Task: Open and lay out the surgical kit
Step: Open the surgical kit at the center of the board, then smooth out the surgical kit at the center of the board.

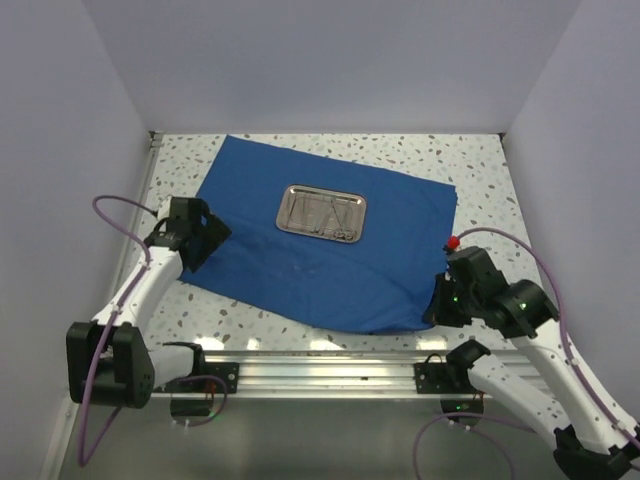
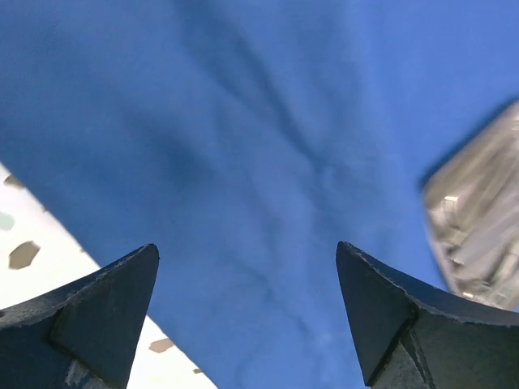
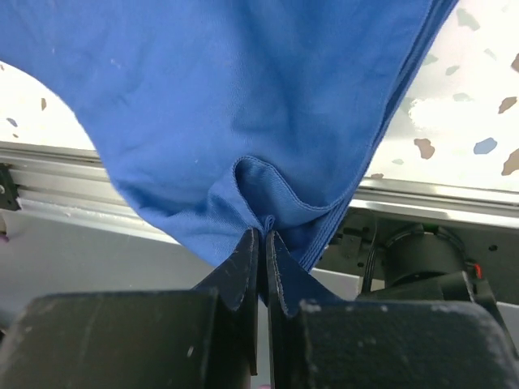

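Top view: royal-blue cloth wrap [image 1: 330, 270] spread flat across centre of speckled white counter [image 1: 450, 155]. Small rectangular shiny steel tray [image 1: 321, 213] on cloth, upper middle; thin silver instruments [image 1: 330, 212] inside. Left pincer [image 1: 208, 238] at cloth's left edge; right pincer [image 1: 438, 305] at cloth's lower right corner.

Left wrist view: left pincer [image 2: 247, 300] wide open, gripping nothing. Cloth fills frame beyond fingers [image 2: 105, 312]; tray blurred at right edge.

Right wrist view: right pincer [image 3: 263, 243] closed tight on puckered cloth hem, bottom centre. Cloth corner overlaps silver metal rail [image 3: 49, 174].
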You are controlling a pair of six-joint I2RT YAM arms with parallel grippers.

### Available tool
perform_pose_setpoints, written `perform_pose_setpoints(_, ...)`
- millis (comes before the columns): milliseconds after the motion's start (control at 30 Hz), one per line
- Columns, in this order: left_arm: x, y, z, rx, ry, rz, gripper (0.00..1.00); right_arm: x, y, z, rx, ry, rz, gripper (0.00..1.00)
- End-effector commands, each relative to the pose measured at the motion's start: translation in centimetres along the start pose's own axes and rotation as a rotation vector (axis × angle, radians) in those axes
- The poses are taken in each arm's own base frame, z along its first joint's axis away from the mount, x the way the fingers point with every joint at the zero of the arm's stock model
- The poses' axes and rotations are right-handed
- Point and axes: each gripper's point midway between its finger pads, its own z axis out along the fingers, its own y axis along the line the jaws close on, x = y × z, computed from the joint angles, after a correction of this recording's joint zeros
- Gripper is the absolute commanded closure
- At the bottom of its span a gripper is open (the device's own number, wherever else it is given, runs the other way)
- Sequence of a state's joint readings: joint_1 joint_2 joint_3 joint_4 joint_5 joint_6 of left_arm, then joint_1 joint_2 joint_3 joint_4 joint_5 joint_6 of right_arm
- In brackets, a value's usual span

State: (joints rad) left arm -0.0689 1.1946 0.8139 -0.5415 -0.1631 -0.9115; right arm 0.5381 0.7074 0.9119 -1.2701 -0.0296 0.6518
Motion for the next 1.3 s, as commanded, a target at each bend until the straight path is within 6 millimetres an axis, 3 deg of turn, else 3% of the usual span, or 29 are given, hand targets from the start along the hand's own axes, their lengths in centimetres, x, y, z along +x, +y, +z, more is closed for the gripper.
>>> perform_pose_setpoints(0,1.5,2.5,1.6,-0.116,0.016,-0.053,0.05,4.5,-3.6,-2.0,0.12,0.152,-0.025,1.0)
perform_pose_setpoints(67,1.5,3.5,1.9,-0.159,0.003,-0.042,0.05,5.7,-3.9,-2.3,0.124,0.211,-0.03,0.98)
perform_pose_setpoints(100,1.5,3.7,2.0,-0.17,0.001,-0.034,0.05,6.2,-3.9,-2.4,0.121,0.233,-0.025,0.88)
perform_pose_setpoints(133,1.6,4.1,2.3,-0.19,0.003,-0.027,0.05,6.6,-3.9,-2.6,0.118,0.251,-0.02,0.46)
perform_pose_setpoints(167,1.7,4.2,2.5,-0.197,0.007,-0.022,0.05,6.8,-3.9,-2.7,0.102,0.239,-0.02,0.29)
perform_pose_setpoints(200,1.9,4.5,2.7,-0.209,0.016,-0.013,0.06,6.7,-3.8,-2.9,0.087,0.227,-0.022,0.02)
perform_pose_setpoints(333,3.2,5.5,3.3,-0.24,0.061,0.019,0.08,5.2,-2.2,-4.6,0.005,0.142,-0.024,0.02)
perform_pose_setpoints(433,4.2,6.6,3.1,-0.261,0.088,0.04,0.1,1.2,-0.3,-7.1,-0.062,-0.059,0.029,0.01)
perform_pose_setpoints(500,5.2,7.6,3.1,-0.266,0.104,0.051,0.12,-2.1,-0.1,-7.2,-0.029,-0.194,0.07,0.02)
perform_pose_setpoints(567,6.7,8.4,3.3,-0.264,0.144,0.055,0.17,-5.0,1.5,-5.1,-0.016,-0.218,0.117,0.02)
perform_pose_setpoints(633,7.8,8.7,3.3,-0.258,0.178,0.059,0.19,-6.2,3.0,-1.2,0.022,-0.129,0.122,0.02)
perform_pose_setpoints(667,8.2,8.9,3.4,-0.263,0.191,0.062,0.21,-7.7,4.1,0.1,0.013,-0.149,0.13,0.02)
perform_pose_setpoints(800,9.9,9.2,4.0,-0.249,0.245,0.116,0.26,-13.0,3.8,4.5,0.154,-0.17,0.157,0.02)
perform_pose_setpoints(833,10.4,8.8,4.5,-0.215,0.265,0.115,0.28,-13.9,3.6,5.2,0.157,-0.16,0.153,0.02)
perform_pose_setpoints(900,12.2,9.9,5.1,-0.234,0.328,0.143,0.46,-16.5,1.4,7.2,0.198,-0.146,0.245,0.02)
perform_pose_setpoints(933,12.8,10.0,5.3,-0.218,0.356,0.153,0.66,-18.0,-0.6,8.3,0.217,-0.139,0.307,0.02)
perform_pose_setpoints(1000,13.6,10.0,5.2,-0.204,0.393,0.16,0.84,-19.8,-2.7,8.6,0.252,-0.16,0.348,0.02)
perform_pose_setpoints(1033,13.8,10.2,4.9,-0.204,0.406,0.167,1.0,-21.0,-4.9,8.7,0.308,-0.187,0.389,0.02)
perform_pose_setpoints(1100,13.4,9.5,4.1,-0.174,0.394,0.179,1.0,-22.3,-7.3,9.4,0.382,-0.188,0.423,0.02)
perform_pose_setpoints(1167,13.3,10.1,2.9,-0.201,0.401,0.181,1.0,-23.6,-9.6,9.8,0.432,-0.207,0.462,0.02)
perform_pose_setpoints(1267,13.7,8.7,1.2,-0.119,0.421,0.156,1.0,-25.4,-11.0,11.8,0.475,-0.194,0.48,0.02)
